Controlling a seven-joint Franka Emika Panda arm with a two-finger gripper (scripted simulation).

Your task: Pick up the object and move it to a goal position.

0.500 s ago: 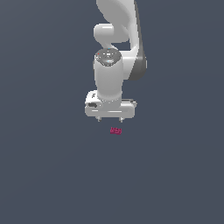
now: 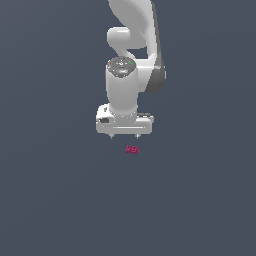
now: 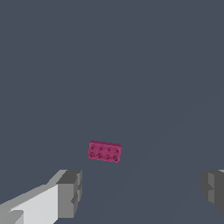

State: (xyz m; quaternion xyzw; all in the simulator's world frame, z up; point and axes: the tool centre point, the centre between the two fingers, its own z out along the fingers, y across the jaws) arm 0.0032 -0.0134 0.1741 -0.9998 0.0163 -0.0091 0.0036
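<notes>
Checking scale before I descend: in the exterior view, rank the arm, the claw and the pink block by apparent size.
1. Arm, largest.
2. Claw, with its white body.
3. Pink block, far the smallest.
Distance from the camera may skew this.

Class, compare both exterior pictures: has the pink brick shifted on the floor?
No. The pink brick lies at the same spot, just below the gripper.

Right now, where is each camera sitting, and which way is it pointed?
Exterior view: off the arm, high up, looking down on the grey floor; shows the white arm, the gripper and the brick just beyond it.
Wrist view: on the wrist, facing down past the gripper; both grey fingers show at the frame's edge, wide apart, with the brick ahead of them.
Shared: the brick, lying free on the floor, and the gripper.
</notes>
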